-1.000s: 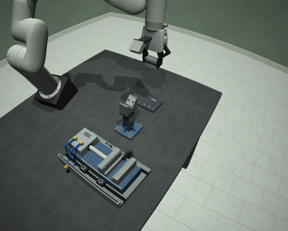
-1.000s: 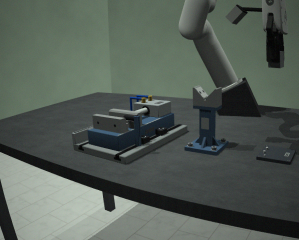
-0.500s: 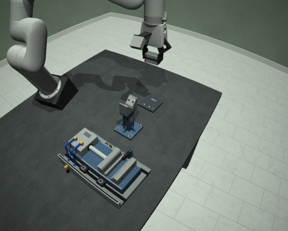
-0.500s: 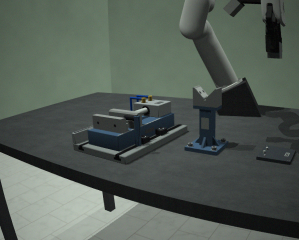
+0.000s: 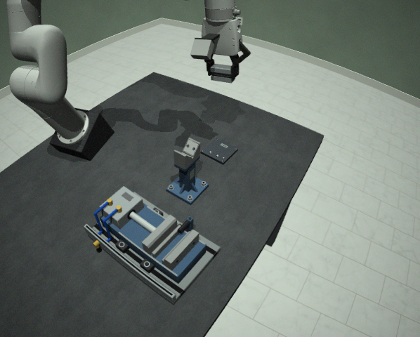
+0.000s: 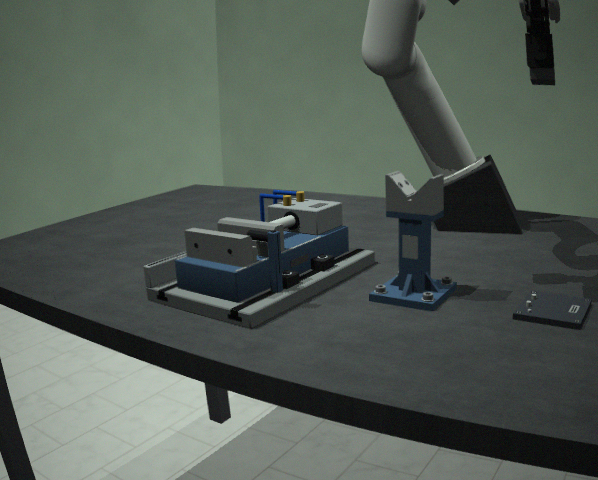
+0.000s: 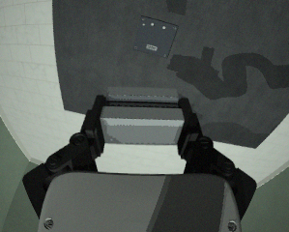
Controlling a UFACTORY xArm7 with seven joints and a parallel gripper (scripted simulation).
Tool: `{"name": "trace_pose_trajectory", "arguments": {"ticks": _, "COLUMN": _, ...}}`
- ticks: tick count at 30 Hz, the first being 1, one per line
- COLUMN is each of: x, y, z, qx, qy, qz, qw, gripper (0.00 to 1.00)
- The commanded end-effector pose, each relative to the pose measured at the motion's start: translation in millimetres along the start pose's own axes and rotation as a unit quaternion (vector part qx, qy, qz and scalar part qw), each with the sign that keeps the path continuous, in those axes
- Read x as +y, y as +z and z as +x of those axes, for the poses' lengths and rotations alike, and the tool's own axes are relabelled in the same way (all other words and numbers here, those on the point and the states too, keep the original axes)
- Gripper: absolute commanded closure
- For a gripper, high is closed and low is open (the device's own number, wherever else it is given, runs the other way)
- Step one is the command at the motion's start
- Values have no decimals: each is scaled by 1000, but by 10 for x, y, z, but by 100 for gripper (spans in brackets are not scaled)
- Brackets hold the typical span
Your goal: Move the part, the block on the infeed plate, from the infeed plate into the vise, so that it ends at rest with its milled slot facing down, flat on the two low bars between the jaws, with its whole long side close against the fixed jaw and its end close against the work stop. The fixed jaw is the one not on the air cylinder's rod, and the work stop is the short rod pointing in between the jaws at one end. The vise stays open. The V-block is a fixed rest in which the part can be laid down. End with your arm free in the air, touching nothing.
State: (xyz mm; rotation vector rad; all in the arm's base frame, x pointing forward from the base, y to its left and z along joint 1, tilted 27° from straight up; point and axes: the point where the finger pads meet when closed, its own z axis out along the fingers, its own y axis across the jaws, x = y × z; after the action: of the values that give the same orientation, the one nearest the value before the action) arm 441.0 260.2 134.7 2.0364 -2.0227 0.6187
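Note:
My gripper [image 5: 222, 71] hangs high above the far side of the table, shut on the part [image 5: 221, 69], a grey block held across its width. In the wrist view the part [image 7: 142, 127] sits between the two black fingers. In the exterior view only the fingers and the part's dark end [image 6: 539, 56] show at the top right. The infeed plate [image 5: 219, 150] lies bare on the table below; it also shows in the wrist view [image 7: 156, 34]. The vise [image 5: 155, 235] stands open at the near side, with the fixed jaw [image 5: 181, 247] and the work stop [image 5: 185, 226].
The V-block [image 5: 187, 154] on its blue stand [image 5: 187, 182] stands between the infeed plate and the vise. The arm's base [image 5: 80, 134] is at the table's left. The air cylinder [image 5: 128, 208] with blue hoses sits at the vise's left end.

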Motion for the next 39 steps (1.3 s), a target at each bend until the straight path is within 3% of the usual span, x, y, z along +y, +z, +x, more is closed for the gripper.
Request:
{"name": "trace_pose_trajectory", "arguments": {"ticks": 1, "x": -23, "y": -212, "z": 38, "qx": -5, "qy": -28, "qz": 17, "qw": 999, "gripper": 100}}
{"name": "trace_pose_trajectory", "arguments": {"ticks": 8, "x": -36, "y": -537, "z": 132, "qx": -10, "qy": -78, "qz": 42, "qw": 996, "gripper": 100}}
{"name": "trace_pose_trajectory", "arguments": {"ticks": 10, "x": -36, "y": -537, "z": 132, "qx": -10, "qy": -78, "qz": 42, "qw": 996, "gripper": 100}}
{"name": "trace_pose_trajectory", "arguments": {"ticks": 25, "x": -22, "y": -1270, "z": 463, "qx": -18, "qy": -209, "qz": 98, "qw": 973, "gripper": 100}}
{"name": "trace_pose_trajectory", "arguments": {"ticks": 27, "x": -22, "y": -1270, "z": 463, "qx": -18, "qy": -209, "qz": 98, "qw": 973, "gripper": 100}}
{"name": "trace_pose_trajectory", "arguments": {"ticks": 39, "x": 14, "y": -1736, "z": 847, "qx": -19, "qy": -330, "qz": 136, "qw": 934, "gripper": 100}}
